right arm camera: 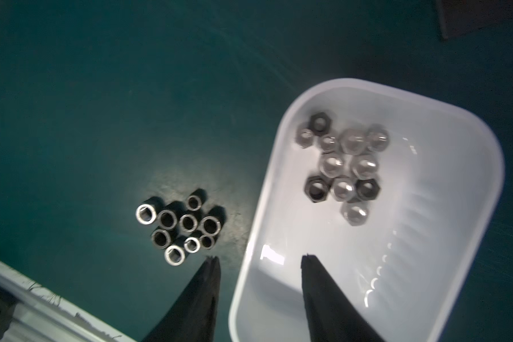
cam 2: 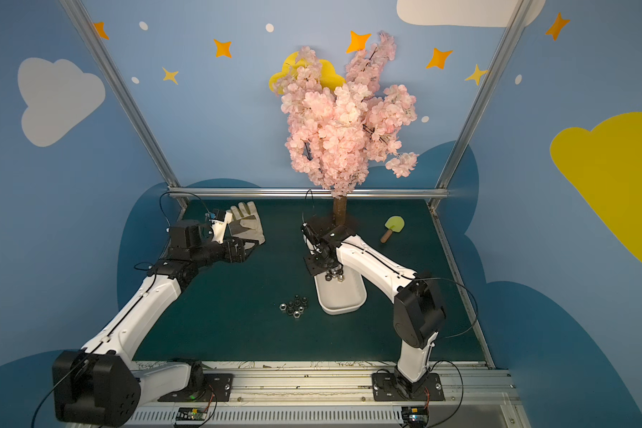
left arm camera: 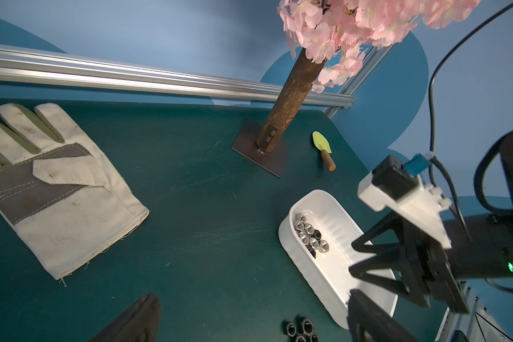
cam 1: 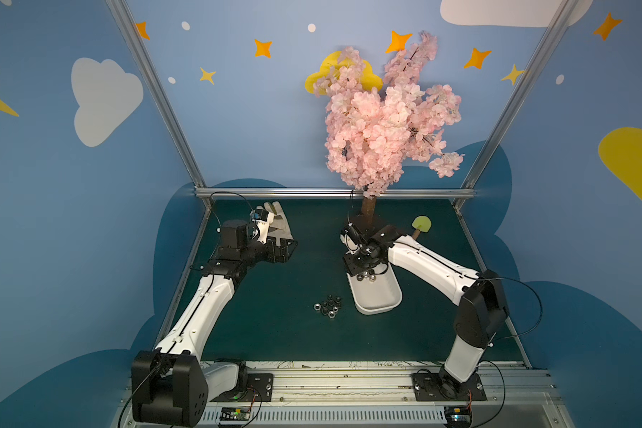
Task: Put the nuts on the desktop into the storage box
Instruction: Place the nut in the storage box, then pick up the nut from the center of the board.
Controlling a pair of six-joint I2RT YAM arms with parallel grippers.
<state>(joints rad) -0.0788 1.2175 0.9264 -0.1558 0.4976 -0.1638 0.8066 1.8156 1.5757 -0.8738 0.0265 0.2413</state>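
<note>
Our right gripper (right arm camera: 259, 259) hangs with its two dark fingers spread and nothing between them. One fingertip sits over the storage box (right arm camera: 427, 207) and the other just outside its rim. From the top views we judge it is raised above the box, not touching it.

Inside the box, roughly a dozen nuts (right arm camera: 344, 165) lie bunched towards one end, and the rest of the white floor is bare. Just beside the box, on the desktop (right arm camera: 101, 118), a tight cluster of about nine loose nuts (right arm camera: 181, 228) waits. They lie flat with their bores up, most of them touching a neighbour.

We expect these steel hex nuts to be rigid, dense for their size and smooth enough to slip. Hard squeezing should not hurt them, but a grip on the corners would likely let one twist out. We would take an outer nut of the cluster first, fingers straddling it and closing on two opposite flats, low against the desktop. In the packed middle there is little room for a finger, so a neighbour may get nudged or dragged along.

Our left gripper (left arm camera: 252, 293) is wide apart and holds nothing. It is well away from the box, on the far side of the loose nuts and near the work glove (left arm camera: 57, 192).
</note>
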